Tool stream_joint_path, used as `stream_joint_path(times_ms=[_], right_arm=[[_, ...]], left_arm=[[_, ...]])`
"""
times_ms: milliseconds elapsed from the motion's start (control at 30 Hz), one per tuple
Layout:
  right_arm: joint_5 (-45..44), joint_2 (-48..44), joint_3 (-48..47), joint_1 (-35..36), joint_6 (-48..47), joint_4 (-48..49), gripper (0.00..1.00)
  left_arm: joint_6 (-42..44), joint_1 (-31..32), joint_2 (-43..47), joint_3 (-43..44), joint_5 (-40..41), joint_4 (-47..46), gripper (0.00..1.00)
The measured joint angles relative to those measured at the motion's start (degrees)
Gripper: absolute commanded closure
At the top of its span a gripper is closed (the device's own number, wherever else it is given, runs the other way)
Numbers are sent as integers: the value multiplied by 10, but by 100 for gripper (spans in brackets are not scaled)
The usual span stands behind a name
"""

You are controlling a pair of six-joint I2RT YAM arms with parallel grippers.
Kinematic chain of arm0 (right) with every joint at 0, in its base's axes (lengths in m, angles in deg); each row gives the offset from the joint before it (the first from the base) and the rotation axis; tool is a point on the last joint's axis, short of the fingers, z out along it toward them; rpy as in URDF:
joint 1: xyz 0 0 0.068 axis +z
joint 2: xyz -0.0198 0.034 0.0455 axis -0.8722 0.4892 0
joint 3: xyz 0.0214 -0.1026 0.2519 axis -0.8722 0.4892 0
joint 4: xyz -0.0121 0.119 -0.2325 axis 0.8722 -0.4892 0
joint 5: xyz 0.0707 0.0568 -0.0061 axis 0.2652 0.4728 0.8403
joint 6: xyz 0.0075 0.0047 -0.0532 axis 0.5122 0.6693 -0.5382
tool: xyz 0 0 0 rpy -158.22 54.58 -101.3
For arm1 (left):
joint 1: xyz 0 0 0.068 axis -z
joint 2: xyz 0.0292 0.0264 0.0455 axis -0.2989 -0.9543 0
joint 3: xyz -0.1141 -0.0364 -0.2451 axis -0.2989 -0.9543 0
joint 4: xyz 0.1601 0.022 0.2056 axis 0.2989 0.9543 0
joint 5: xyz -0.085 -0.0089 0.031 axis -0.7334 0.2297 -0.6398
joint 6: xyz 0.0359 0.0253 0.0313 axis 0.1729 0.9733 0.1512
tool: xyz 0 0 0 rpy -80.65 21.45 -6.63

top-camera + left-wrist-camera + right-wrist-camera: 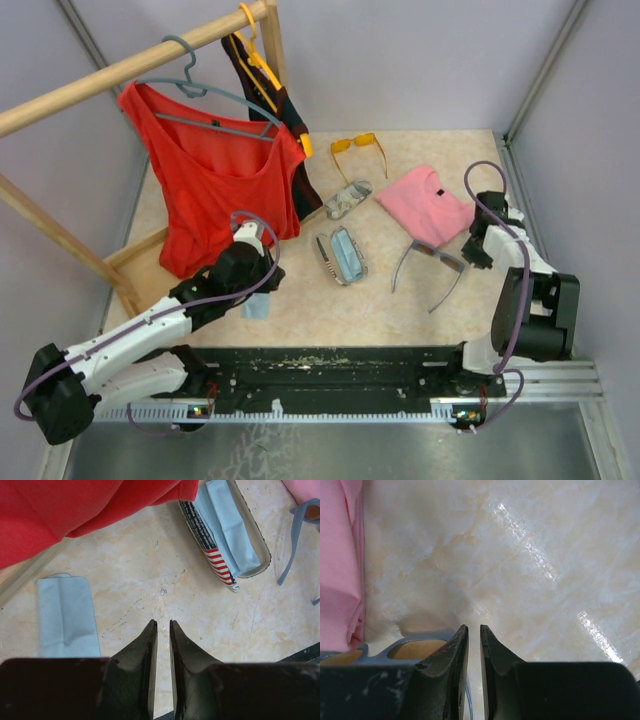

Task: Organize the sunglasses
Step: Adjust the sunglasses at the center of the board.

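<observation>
The greyish-lilac sunglasses (430, 262) lie open on the table, front right of centre. My right gripper (468, 252) is slightly open and low at their right hinge. In the right wrist view its fingertips (474, 626) sit beside the frame (415, 641), and a thin arm shows through the narrow gap. The orange-yellow sunglasses (356, 149) lie at the back centre. My left gripper (266, 282) is slightly open and empty (161, 622) over bare table. The lilac pair's arm shows in the left wrist view (294, 530).
An open striped case (343, 256) holding a blue cloth (225, 525) lies at centre. A closed patterned case (348, 200) lies behind it. A pink folded cloth (425, 203), a loose light-blue cloth (67, 612), and a red shirt (215, 175) on a wooden rack (120, 70) are also present.
</observation>
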Motion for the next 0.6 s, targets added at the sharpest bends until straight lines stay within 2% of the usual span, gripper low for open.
stream_joint_path(times_ms=[600], right_arm=[[-19,2,-14,0,-10,-22,83]], left_arm=[[-3,0,29,-4,-5,1,79]])
